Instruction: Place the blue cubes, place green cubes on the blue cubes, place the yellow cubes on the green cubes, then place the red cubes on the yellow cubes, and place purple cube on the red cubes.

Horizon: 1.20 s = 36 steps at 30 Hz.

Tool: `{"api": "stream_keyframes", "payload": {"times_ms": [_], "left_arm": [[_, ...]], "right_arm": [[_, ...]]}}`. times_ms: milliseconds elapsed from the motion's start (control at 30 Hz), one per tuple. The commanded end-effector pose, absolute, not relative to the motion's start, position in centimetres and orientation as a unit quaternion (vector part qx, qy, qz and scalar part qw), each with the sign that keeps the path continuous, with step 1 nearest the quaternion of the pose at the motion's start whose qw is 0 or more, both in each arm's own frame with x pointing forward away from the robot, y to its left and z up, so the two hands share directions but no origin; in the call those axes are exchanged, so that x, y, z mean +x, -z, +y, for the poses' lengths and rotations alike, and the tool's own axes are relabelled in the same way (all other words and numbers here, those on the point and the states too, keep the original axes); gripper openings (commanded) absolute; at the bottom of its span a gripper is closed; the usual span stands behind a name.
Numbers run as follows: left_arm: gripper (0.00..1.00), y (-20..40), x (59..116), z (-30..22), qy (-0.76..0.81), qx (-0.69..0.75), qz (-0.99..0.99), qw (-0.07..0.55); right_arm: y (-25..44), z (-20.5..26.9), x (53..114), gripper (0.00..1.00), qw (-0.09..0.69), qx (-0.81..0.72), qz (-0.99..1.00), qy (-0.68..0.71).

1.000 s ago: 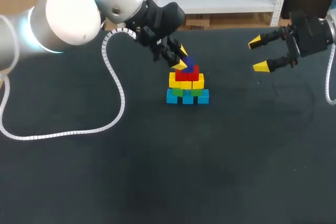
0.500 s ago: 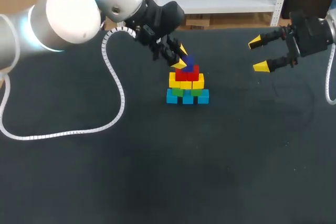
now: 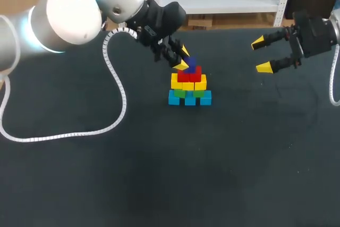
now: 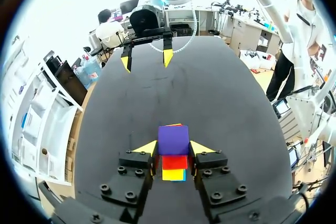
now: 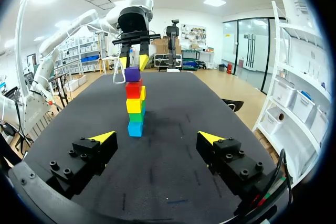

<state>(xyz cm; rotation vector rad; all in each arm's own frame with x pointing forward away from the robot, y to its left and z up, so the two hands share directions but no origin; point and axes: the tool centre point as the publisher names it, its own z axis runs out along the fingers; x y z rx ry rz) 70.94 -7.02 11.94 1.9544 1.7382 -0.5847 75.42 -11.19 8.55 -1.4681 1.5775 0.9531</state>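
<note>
Left end effector [image 4: 173, 148] is narrow, closed on the purple cube [image 4: 173, 139]; its yellow tips press the cube's two sides in the left wrist view. The cube sits between the fingers, at the top of the stack. Directly under the end effector are the red cubes [image 3: 189, 74], touching the purple cube's underside. Below them, in order, come the yellow cubes [image 3: 188, 83], green cubes [image 3: 187, 92] and blue cubes [image 3: 189, 98]. The blue cubes rest on the counter [image 3: 159, 174]. The stack is upright and widens toward the base. The left arm comes in from the far left corner, angled down onto the stack top.

Right end effector [image 5: 157, 138] is wide open and holds nothing. It hovers above the counter, well apart from the stack. The stack stands ahead of it, with the left end effector at its top, facing it. A white coiled cable [image 3: 114, 94] trails from the left arm and hangs in a loop to the near left of the left end effector.
</note>
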Motion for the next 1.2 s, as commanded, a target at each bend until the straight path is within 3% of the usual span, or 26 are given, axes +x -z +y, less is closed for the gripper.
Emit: {"api": "stream_keyframes", "payload": {"times_ms": [33, 567, 633, 700, 767, 800, 1067, 1200], "left_arm": [[0.21, -11.8, 71.1, -7.0, 0.214, 0.711, 0.630, 0.229], [0.49, -11.7, 71.2, -7.0, 0.216, 0.710, 0.631, 0.228], [0.61, -11.8, 71.2, -7.0, 0.216, 0.710, 0.631, 0.228], [0.62, -11.8, 71.3, -7.0, 0.216, 0.710, 0.630, 0.228], [0.84, -12.0, 71.3, -7.0, 0.216, 0.711, 0.629, 0.229], [1.00, -12.3, 71.3, -6.9, 0.215, 0.713, 0.626, 0.231], [1.00, -15.8, 69.7, -4.3, 0.208, 0.690, 0.619, 0.312], [1.00, -17.0, 68.1, -1.6, 0.202, 0.672, 0.638, 0.319]], "right_arm": [[-8.6, -11.2, 75.4, 1.00, 0.383, -0.576, 0.618, -0.373], [-8.6, -11.2, 75.4, 1.00, 0.383, -0.576, 0.618, -0.373], [-8.6, -11.2, 75.4, 1.00, 0.383, -0.576, 0.618, -0.373], [-8.6, -11.2, 75.4, 1.00, 0.383, -0.576, 0.618, -0.373], [-8.6, -11.2, 75.4, 1.00, 0.383, -0.576, 0.618, -0.373], [-8.6, -11.2, 75.4, 1.00, 0.383, -0.576, 0.618, -0.373], [-8.6, -11.2, 75.4, 1.00, 0.383, -0.576, 0.618, -0.373], [-8.6, -11.2, 75.4, 1.00, 0.383, -0.576, 0.618, -0.373]]}}
